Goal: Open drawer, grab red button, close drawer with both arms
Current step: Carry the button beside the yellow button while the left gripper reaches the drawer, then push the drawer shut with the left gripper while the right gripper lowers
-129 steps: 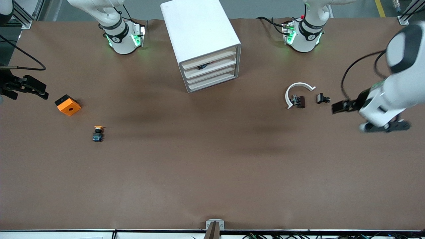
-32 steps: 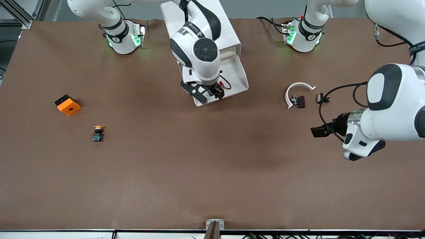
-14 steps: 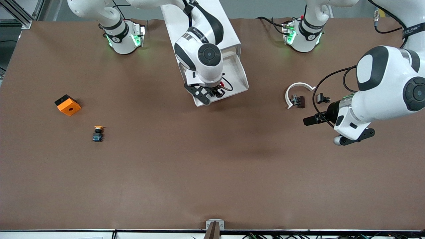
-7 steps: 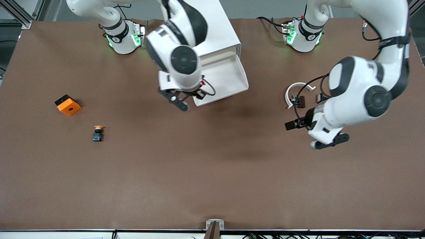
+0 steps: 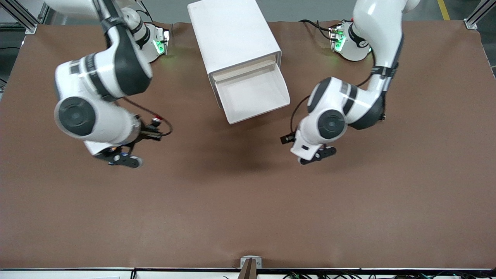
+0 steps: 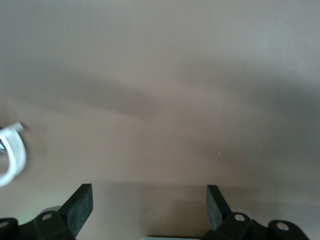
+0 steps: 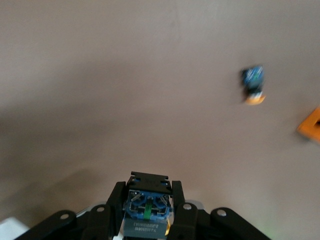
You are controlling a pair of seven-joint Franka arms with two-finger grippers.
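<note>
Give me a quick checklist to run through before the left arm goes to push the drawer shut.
1. Button out of the drawer: ok. The drawer shows only a bare white floor.
2. Button held: ok. The right pincer is shut on the button, over the table toward the right arm's end.
3. Left pincer free to push: ok. The left pincer is open and holds nothing.
4. Left pincer lined up with the drawer front: not ok. It hangs over bare table, just off the drawer's corner on the left arm's side.
5. Cabinet steady: cannot tell. The cabinet stands upright, but nothing shows it braced.
</note>
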